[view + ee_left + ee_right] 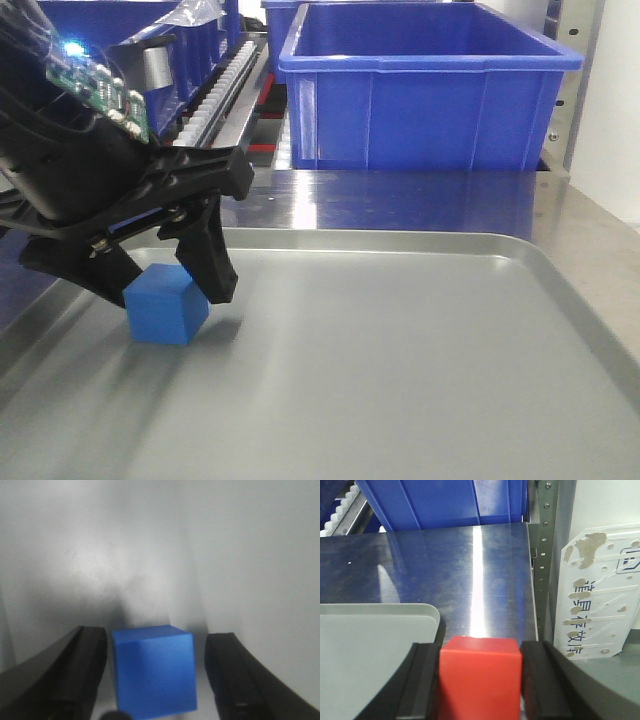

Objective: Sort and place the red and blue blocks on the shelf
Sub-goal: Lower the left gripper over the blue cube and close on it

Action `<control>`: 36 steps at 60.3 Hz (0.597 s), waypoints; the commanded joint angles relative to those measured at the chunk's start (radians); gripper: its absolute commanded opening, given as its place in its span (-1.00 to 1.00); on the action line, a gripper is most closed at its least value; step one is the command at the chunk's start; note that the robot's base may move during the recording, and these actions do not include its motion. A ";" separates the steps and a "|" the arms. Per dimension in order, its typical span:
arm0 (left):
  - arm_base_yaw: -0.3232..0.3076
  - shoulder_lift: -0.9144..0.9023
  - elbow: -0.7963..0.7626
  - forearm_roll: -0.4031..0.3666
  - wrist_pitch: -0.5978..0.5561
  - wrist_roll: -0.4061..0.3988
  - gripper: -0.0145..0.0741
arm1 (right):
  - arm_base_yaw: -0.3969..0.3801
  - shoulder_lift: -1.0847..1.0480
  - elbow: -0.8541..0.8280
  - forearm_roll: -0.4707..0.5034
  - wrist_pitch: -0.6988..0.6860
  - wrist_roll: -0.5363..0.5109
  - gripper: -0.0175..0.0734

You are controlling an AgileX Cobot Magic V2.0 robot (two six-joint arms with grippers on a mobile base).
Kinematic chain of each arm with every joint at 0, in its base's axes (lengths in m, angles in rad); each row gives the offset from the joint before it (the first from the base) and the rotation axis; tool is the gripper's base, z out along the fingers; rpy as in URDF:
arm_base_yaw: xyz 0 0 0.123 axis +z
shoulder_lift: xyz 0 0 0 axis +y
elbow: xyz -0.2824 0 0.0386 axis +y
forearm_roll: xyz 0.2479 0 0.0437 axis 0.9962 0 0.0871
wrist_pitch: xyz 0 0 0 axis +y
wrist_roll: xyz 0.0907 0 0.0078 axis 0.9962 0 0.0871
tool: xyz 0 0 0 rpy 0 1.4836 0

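The shelf filled the back of my front view, its brushed steel front running just behind the tray. On it stood a large blue bin, which blocked most of the rack behind. To the left of the bin a white roller track ran away from me. Further left I could make out more blue plastic, though not what it was.

The grey rimmed tray lay nearest, and its far rim ran along the steel. The left arm's black body covered the tray's left end, and its circuit board faced the camera.

In the right wrist view a perforated steel upright stood at the right edge of the steel. Beyond it was a scuffed white sign with printed characters.

The left fingers were spread a little wider than the blue block. They stood on either side of it with a thin gap on each side. That block rested on the tray floor near the left end.

The right fingers were closed against both sides of the red block. They held it just right of the tray's rounded corner, with the shelf steel ahead.
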 commanded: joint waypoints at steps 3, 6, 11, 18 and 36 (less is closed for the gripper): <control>-0.007 -0.031 -0.030 -0.006 -0.028 -0.013 0.34 | -0.006 0.004 -0.030 -0.005 -0.087 -0.003 -0.49; -0.007 -0.028 -0.030 -0.006 -0.024 -0.013 0.30 | -0.006 0.004 -0.030 -0.005 -0.087 -0.003 -0.49; -0.007 -0.026 -0.030 -0.006 -0.017 -0.013 0.24 | -0.006 0.004 -0.030 -0.005 -0.087 -0.003 -0.49; -0.007 -0.026 -0.030 -0.006 -0.016 -0.013 0.11 | -0.006 0.004 -0.030 -0.005 -0.087 -0.003 -0.49; -0.007 -0.026 -0.030 -0.006 -0.013 -0.013 -0.41 | -0.006 0.004 -0.030 -0.005 -0.087 -0.003 -0.49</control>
